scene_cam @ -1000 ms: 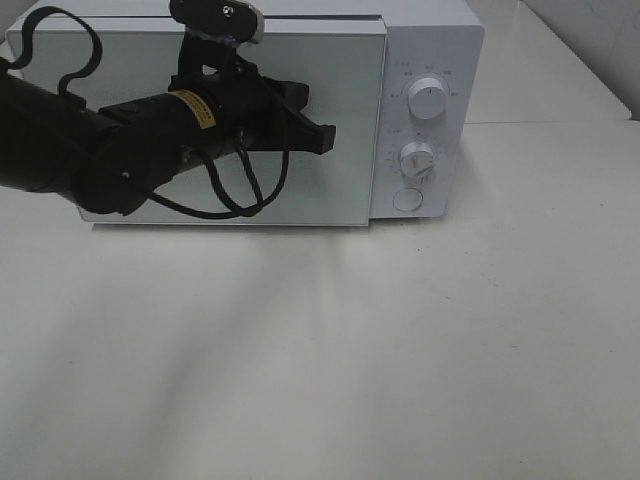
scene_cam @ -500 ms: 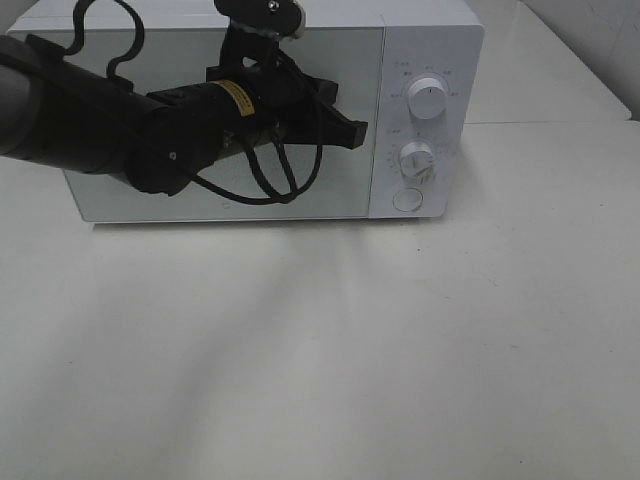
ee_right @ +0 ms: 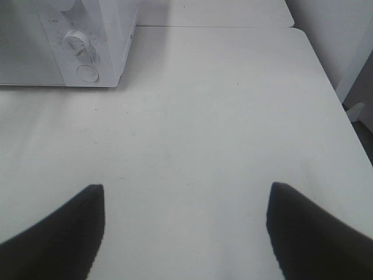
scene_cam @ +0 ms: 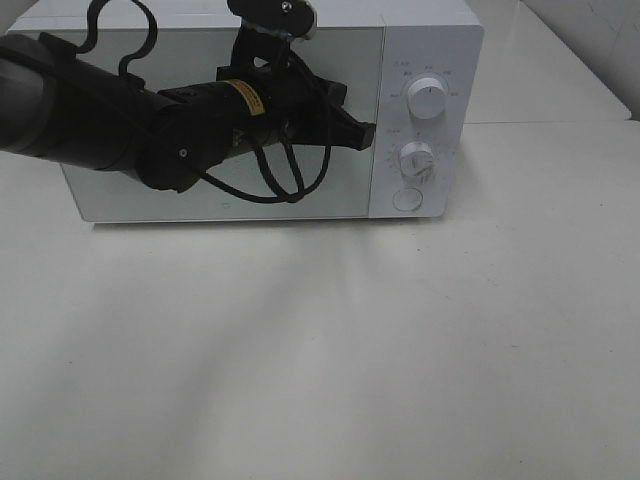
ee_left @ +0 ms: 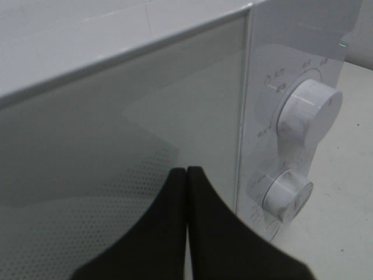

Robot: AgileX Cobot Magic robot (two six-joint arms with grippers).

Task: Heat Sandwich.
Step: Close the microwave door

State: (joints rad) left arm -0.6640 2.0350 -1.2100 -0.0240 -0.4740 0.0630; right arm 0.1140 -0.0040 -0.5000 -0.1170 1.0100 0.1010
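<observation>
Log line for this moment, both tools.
left tool: shut, by closed glass door of white boxy microwave | right tool: open, empty, above white table

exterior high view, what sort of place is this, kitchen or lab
Likely a lab bench staged as a kitchen: a white microwave on a plain white table, with a black robot arm in front.

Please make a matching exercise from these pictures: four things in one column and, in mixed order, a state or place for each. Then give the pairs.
Things:
1. left gripper
2. right gripper
3. microwave door
4. round button

States or places:
A. jaws wide apart, over the table
B. just under the lower knob
C. fingers pressed together, empty
D. large glass panel, closed

Pairs: 1-C, 2-A, 3-D, 4-B
</observation>
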